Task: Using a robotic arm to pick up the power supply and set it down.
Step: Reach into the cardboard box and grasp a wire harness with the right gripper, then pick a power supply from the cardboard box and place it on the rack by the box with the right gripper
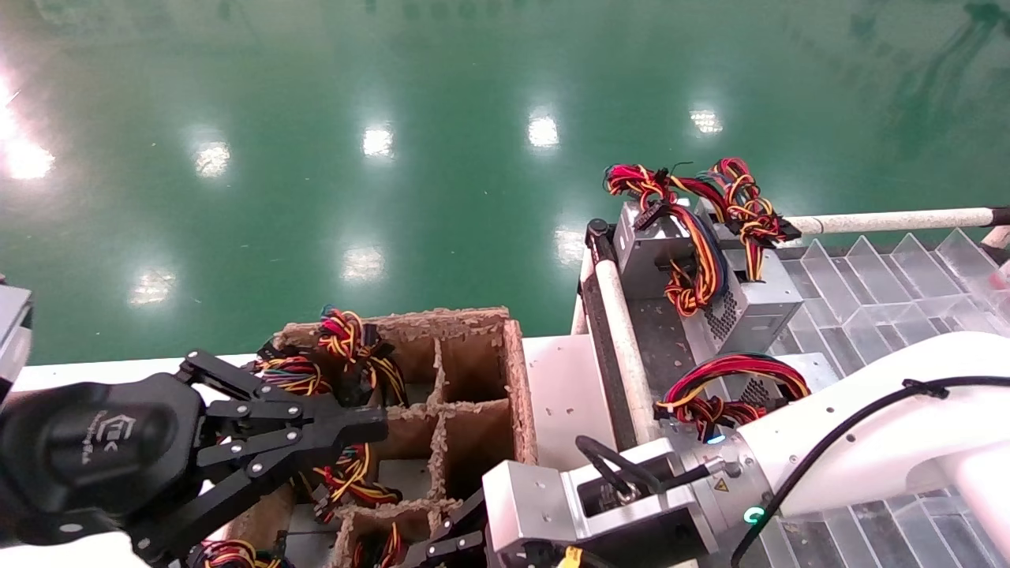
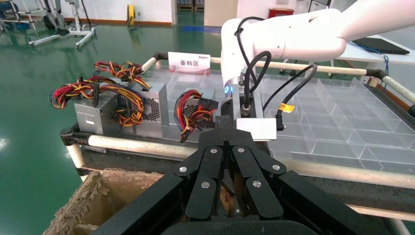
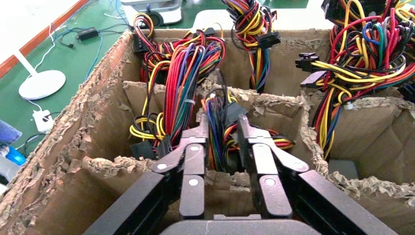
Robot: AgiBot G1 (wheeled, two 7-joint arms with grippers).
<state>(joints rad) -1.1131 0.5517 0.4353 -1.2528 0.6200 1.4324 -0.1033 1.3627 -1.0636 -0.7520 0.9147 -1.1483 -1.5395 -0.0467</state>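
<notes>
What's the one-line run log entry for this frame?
phase: reach | right end effector: open, over wire bundle in cardboard divider box | left end effector: shut, above box | power supplies: on cart

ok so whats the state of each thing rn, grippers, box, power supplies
left gripper: shut, empty, above the cardboard box
right gripper: open, fingers down in a compartment on either side of a wire bundle
cardboard box: open-topped, dividers ragged, several compartments hold wired units, some bare
power supplies on the rack: three lying there ungripped, wires looped on top
clear tray: some compartments hold power supplies, the rest nothing visible
</notes>
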